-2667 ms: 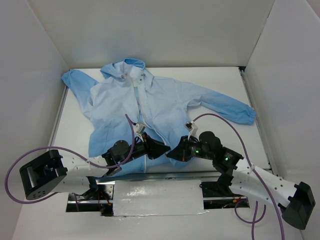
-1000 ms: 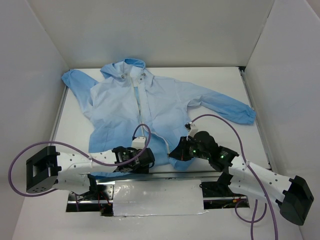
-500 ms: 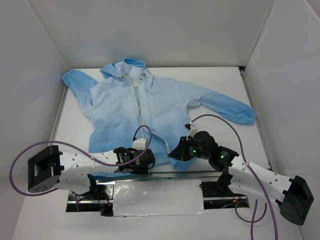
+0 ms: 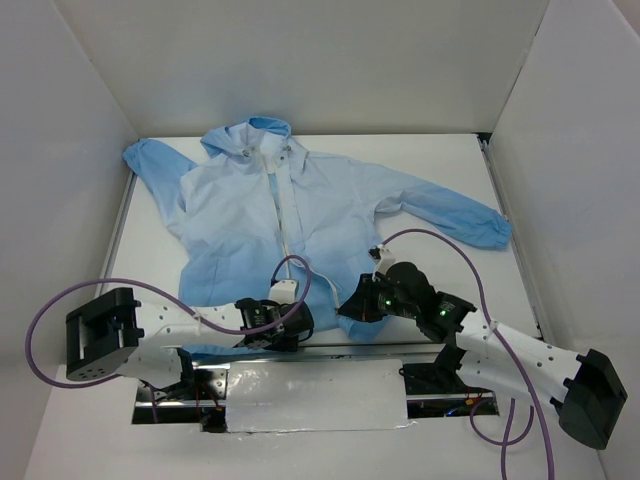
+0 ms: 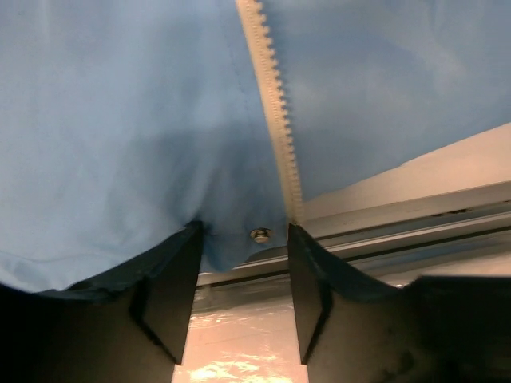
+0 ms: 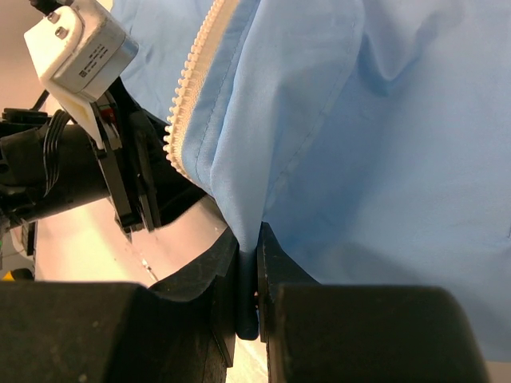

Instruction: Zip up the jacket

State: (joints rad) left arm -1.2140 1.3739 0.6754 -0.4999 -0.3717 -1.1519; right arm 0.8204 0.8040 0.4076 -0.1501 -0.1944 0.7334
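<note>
On the white tabletop the light-blue jacket lies spread front-up, hood toward the far wall, hem at the near edge. The right end effector is closed, pinching a fold of the hem beside the zipper teeth. The left end effector gapes wide at the hem edge, gripping nothing, a small metal snap between its fingers.

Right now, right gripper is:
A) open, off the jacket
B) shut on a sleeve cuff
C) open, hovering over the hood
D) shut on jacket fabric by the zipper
D: in the right wrist view the right gripper has its fingers pressed together on the jacket edge just below the zipper teeth.
</note>
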